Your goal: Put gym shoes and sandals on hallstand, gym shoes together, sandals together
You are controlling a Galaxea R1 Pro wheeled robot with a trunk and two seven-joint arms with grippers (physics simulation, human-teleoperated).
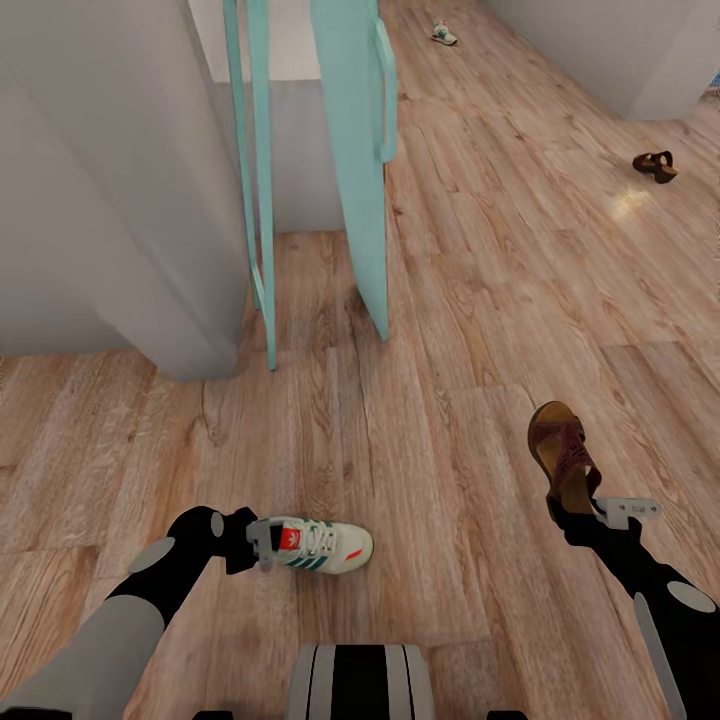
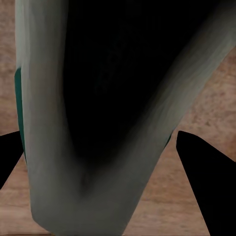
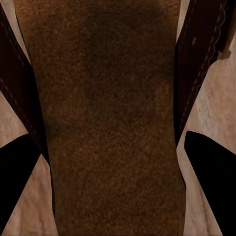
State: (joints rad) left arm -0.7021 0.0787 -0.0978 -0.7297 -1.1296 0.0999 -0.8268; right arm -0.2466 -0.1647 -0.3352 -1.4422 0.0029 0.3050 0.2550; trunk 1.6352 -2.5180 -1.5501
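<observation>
The left gripper [image 1: 262, 542] holds a white gym shoe [image 1: 318, 545] by its heel — the toe points away from the fingers toward the robot's right, green side stripes and a red-orange patch showing. A small red-orange tag sits on the tongue; any writing on it is too small to read. In the left wrist view the shoe's dark opening [image 2: 108, 83] lies between the two black fingertips [image 2: 204, 167], above the corridor floor [image 2: 206, 103].

The right gripper [image 1: 585, 508] is closed on a brown sandal [image 1: 563, 452] at its heel end, the woven straps stretching forward from the fingers. A grey finger plate [image 1: 628, 508] beside it bears marks I cannot read. The right wrist view shows the tan footbed [image 3: 108, 113] between the fingertips [image 3: 211, 162].

Far ahead of both grippers on the floor [image 1: 450, 300] lie the second gym shoe [image 1: 444, 35] and, well ahead of the right gripper, the second sandal [image 1: 655, 165] — past a teal door [image 1: 355, 150]
</observation>
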